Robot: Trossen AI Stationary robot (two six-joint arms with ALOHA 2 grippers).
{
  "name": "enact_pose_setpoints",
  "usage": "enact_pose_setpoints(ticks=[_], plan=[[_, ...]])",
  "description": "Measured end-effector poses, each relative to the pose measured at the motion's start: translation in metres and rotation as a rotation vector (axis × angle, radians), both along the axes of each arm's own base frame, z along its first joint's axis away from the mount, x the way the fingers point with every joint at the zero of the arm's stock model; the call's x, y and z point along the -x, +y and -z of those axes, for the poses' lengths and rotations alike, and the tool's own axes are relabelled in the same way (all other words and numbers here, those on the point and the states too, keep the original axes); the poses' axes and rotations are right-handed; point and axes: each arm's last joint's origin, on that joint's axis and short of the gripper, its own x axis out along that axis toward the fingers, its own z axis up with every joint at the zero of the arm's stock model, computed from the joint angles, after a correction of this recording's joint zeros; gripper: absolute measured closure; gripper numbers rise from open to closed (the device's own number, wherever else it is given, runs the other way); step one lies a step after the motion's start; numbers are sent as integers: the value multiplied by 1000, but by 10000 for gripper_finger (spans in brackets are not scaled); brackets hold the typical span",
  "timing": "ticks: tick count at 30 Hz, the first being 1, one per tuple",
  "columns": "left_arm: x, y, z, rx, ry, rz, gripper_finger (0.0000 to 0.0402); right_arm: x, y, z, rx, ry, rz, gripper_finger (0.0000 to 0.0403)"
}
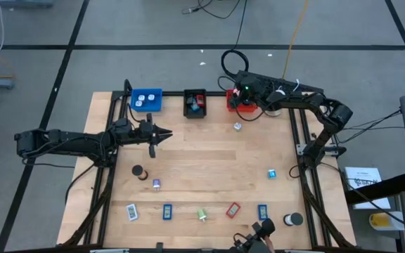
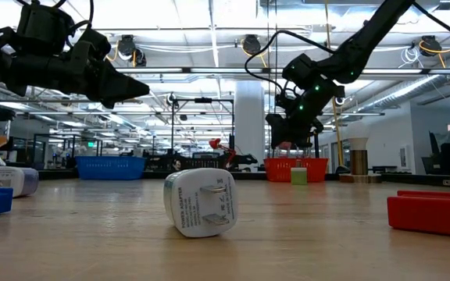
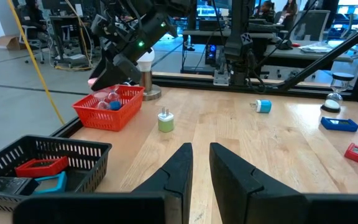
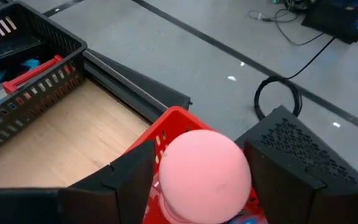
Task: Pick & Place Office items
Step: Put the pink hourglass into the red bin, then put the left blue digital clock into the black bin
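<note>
— While the left pincer (image 1: 166,133) hangs above the pale wooden surface (image 1: 202,158), how do its dark tapered fingers (image 3: 178,167) stand?

— Nearly together, a narrow slit between them, nothing held. Just beyond it sits the blue mesh tray (image 1: 146,100) with white pieces, then the black mesh tray (image 1: 195,104).

— And the office items?

— Small flat rectangles and stubby cylinders, scattered along the near edge: a white charger plug (image 2: 201,202), a red rectangle (image 1: 233,209), a blue one (image 1: 262,211).

— The right pincer (image 1: 243,96)?

— Over the red mesh tray (image 1: 241,104), with a smooth rounded pink piece (image 4: 205,168) between its fingers; whether they grip it, I cannot tell.
</note>
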Motion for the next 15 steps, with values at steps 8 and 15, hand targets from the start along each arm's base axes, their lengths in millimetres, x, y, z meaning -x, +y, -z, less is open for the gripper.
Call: enact_pose_setpoints(ticks=[8, 15], plan=[[0, 0, 0, 0, 0, 0, 339, 2, 1, -16, 70, -26, 4, 163], [0, 0, 0, 0, 0, 0, 339, 9, 28, -56, 122, -42, -74, 180]])
